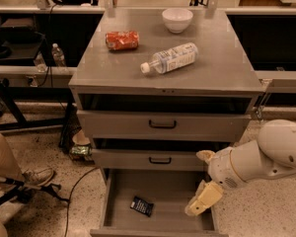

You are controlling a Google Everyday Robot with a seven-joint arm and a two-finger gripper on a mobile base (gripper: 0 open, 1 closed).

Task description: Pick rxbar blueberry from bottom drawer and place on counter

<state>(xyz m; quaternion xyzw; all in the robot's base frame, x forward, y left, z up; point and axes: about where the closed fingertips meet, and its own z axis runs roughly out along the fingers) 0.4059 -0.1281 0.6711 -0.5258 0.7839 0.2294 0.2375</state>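
The rxbar blueberry (141, 206), a small dark wrapper, lies flat on the floor of the open bottom drawer (172, 194), left of its middle and near the front. My gripper (203, 179) hangs over the drawer's right side, at about the height of the middle drawer's front. It is open and empty, to the right of the bar and above it. One cream finger (203, 202) points down into the drawer. The counter (217, 70) is the grey cabinet top above.
On the counter are a lying plastic bottle (170, 58), a red can (122, 40) and a white bowl (177, 19). The two upper drawers (163, 125) with black handles stand slightly open. A person's leg and shoe (34, 177) and cables are on the floor at the left.
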